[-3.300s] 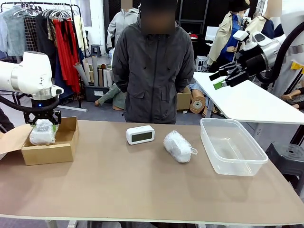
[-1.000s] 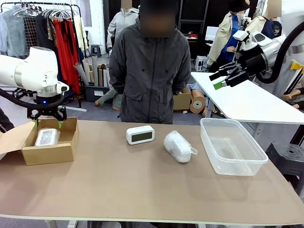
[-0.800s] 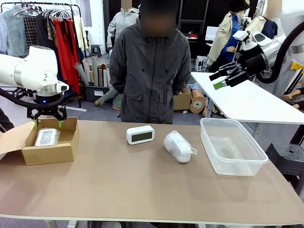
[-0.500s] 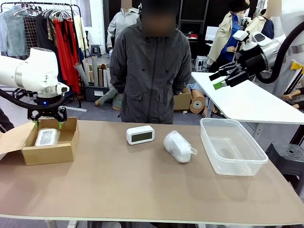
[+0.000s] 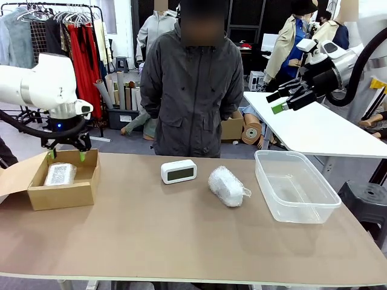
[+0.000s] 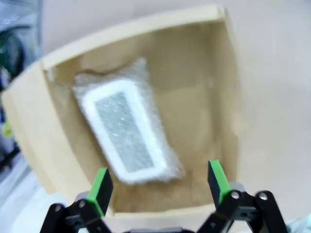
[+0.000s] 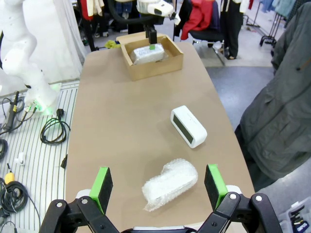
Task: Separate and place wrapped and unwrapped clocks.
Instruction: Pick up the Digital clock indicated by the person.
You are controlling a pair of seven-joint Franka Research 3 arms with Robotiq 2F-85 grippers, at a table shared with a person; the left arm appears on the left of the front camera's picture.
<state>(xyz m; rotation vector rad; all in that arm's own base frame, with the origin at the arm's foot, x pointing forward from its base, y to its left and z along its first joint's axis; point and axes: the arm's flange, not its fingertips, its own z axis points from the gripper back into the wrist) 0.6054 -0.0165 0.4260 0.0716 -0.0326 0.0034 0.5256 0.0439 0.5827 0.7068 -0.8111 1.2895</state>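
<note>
— What is met first on the desk?
— A clear tub (image 5: 308, 211) is set at the right edge and a cardboard box (image 5: 60, 196) at the left edge. One wrapped clock (image 5: 60, 174) is laid flat inside the box, its screen turned up under the bubble wrap.
— And further in?
— Near the middle a second wrapped clock (image 5: 227, 186) is lying on its side. The bare clock (image 5: 179, 171) is stood near it, closer to the far edge and apart from it.
— How are the grippers held?
— The left gripper (image 5: 66, 155) is hung over the far part of the box, jaws apart, with nothing between them. The right gripper (image 5: 277, 101) is raised high over the right end of the desk, jaws likewise spread and empty. A person (image 5: 193, 90) is stood at the far edge.
— What is called for now?
— Most likely the second wrapped clock is to be fetched. The arm should be lifted clear of the box wall before it is swung across. The bundle is best taken across its narrow width, with the loose tail of wrap avoided. It should be squeezed gently, since the wrap can be expected to give and slip.
</note>
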